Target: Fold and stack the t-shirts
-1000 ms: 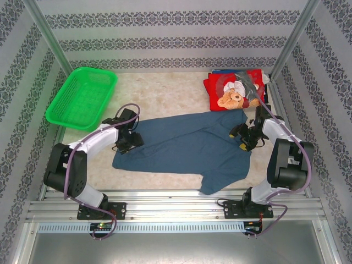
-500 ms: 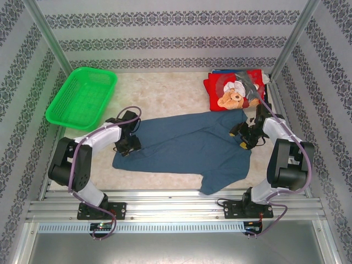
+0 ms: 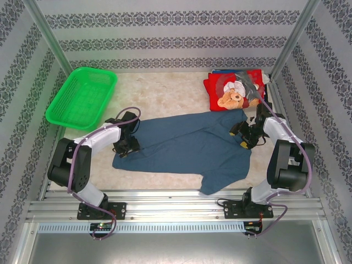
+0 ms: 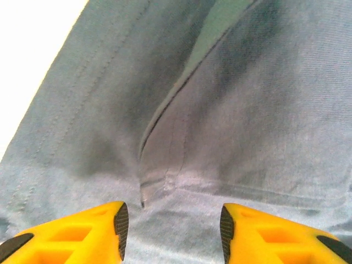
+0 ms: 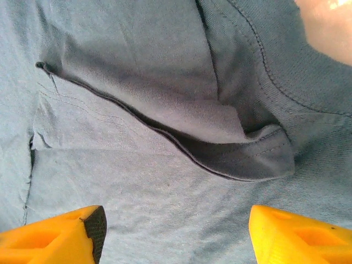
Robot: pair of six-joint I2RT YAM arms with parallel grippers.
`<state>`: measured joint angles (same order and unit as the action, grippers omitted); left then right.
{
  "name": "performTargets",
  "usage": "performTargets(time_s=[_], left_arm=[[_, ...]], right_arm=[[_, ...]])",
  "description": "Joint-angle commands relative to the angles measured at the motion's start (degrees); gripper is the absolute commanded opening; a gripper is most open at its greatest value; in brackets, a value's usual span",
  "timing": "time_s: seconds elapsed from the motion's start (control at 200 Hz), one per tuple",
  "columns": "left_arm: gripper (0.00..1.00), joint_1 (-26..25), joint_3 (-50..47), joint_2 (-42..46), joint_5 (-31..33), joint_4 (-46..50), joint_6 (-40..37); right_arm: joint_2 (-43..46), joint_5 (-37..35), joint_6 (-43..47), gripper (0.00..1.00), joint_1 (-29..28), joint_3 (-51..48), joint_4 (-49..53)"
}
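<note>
Jaws apart, left gripper [image 4: 171, 226] and right gripper [image 5: 177, 220] flank the tee [image 3: 187, 146], stretched left-to-right.

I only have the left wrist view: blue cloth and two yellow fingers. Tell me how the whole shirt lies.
Observer: The blue shirt lies spread out mid-scene, one sleeve pointing toward the near edge.
Operator: Report the right claw.
Observer: The right claw is open, low over a turned-over flap near the shirt's right edge.
Operator: Name the stack.
Observer: A folded red teddy-bear shirt sits at the far right corner; the green basket is far left.
</note>
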<state>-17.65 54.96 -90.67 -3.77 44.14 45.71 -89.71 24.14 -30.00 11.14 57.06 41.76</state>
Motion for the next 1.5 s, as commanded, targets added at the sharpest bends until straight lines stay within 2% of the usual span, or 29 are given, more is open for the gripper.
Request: performTargets(time_s=[0.0,0.175,0.37,0.43,0.55,0.624,0.849,1.094,1.319,1.499], left_arm=[[0.5,0.58,-0.97,2.34,2.1,3.66,0.53],[0.49,0.57,-1.02,-1.07,-0.19,-0.43,1.13],[0.38,0.58,0.54,-2.82,0.5,-1.64,0.83],[0.31,0.58,1.27,-3.5,0.61,-2.92,0.65],[0.08,0.5,4.21,-5.79,-0.88,-4.11,-0.01],[0.0,0.56,5.57,-4.51,-0.68,-4.75,-0.46],[0.0,0.58,11.17,-0.79,-0.15,-4.05,-2.45],[0.0,0.69,18.54,-0.56,0.47,-2.81,-4.74],[0.0,0.95,12.3,2.7,-1.36,-3.93,-2.93],[0.0,1.11,12.81,2.45,-2.64,-5.31,-2.96]], right_arm=[[1.21,1.07,0.91,0.7,0.2,1.26,1.14],[0.7,1.21,0.82,0.7,0.22,1.38,0.87],[1.2,1.0,1.01,0.7,0.2,1.38,1.07],[1.29,0.84,1.12,0.71,0.22,0.89,0.87],[2.05,0.39,0.93,0.75,0.34,0.51,0.7],[2.67,0.83,0.25,0.76,0.38,0.64,0.44],[1.49,0.44,-2.65,0.73,0.79,-1.04,0.22],[3.0,5.53,-7.36,0.72,1.17,-3.08,-1.24],[5.67,7.41,-9.96,0.73,1.16,-8.44,-3.31],[5.53,6.38,-12.31,0.73,1.23,-9.63,-6.23]])
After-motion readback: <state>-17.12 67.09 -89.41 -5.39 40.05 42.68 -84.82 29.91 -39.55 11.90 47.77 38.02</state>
